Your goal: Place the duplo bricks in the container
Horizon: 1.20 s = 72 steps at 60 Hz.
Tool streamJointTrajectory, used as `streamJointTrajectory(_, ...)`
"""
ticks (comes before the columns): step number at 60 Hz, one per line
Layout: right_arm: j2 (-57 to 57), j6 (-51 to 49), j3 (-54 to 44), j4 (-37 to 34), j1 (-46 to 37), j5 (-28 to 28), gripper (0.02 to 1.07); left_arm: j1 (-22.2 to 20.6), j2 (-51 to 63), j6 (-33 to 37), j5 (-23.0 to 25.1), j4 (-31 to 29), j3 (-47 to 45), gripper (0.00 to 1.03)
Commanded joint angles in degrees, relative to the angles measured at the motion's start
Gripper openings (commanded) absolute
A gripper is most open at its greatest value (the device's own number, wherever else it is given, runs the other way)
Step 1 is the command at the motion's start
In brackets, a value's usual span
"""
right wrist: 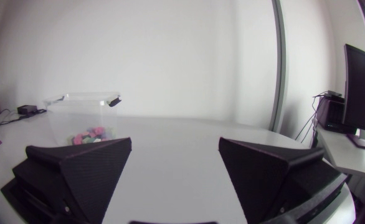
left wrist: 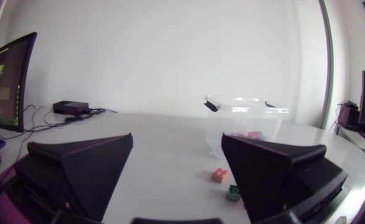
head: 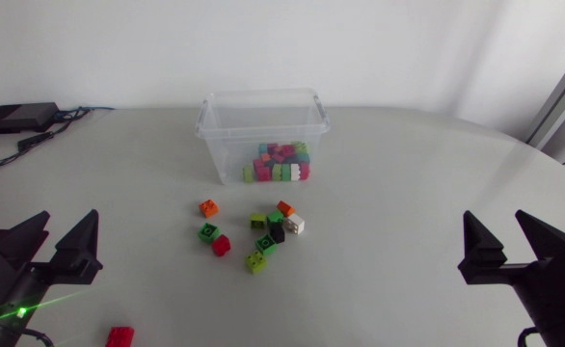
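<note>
Both of your grippers stand wide open and hold nothing: the left gripper sits at the lower left of the frame and the right gripper at the lower right, and neither touches a brick. The clear container stands open-topped at the upper centre, with a heap of pink, green and red bricks in its lower right corner. Just below it, at the centre of the frame, you have a loose cluster of orange, green, red, lime, black and white bricks lying on the table, well apart from both grippers. One red brick lies alone at the bottom edge, just right of your left arm. A black box with cables sits at the upper left, near the table's edge. Bare tabletop spreads between the cluster and each gripper, widest on the right, where the curved edge runs down the upper right.
</note>
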Motion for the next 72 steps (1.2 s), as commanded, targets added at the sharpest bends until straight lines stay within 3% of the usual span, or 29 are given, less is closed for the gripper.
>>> streamJointTrajectory(1,-0.3,0.27,-1.26,0.18,0.53,-0.08,1.03,-0.25,-0.56,-0.6,-0.1,0.56,-1.34,0.99)
streamJointTrajectory(27,0.14,-0.17,1.73,0.18,0.53,-0.08,1.03,-0.52,0.32,-0.86,-0.1,-2.08,3.93,0.99)
streamJointTrajectory(42,10.51,-0.43,9.47,0.18,0.53,-0.08,1.02,-3.33,17.1,-2.18,-0.01,-9.29,17.55,0.99)
streamJointTrajectory(49,15.96,-0.34,13.07,0.01,0.53,0.19,1.02,-5.09,25.19,-3.5,0.25,-16.23,24.14,0.99)
streamJointTrajectory(55,22.56,-0.34,18.17,-2.19,0.45,0.63,1.02,-6.85,36.97,-3.94,0.34,-30.29,34.43,0.99)
streamJointTrajectory(61,30.73,0.36,24.93,-8.43,0.8,1.77,1.02,-8.16,46.72,-3.32,0.25,-41.72,41.9,0.99)
streamJointTrajectory(71,37.67,1.68,31.17,-15.64,0.97,2.3,1.02,-9.22,57.89,-4.99,0.43,-53.85,47.52,0.96)
streamJointTrajectory(72,39.34,1.68,32.67,-17.75,1.15,2.3,1.02,-8.87,61.31,-4.99,0.51,-58.07,49.72,0.96)
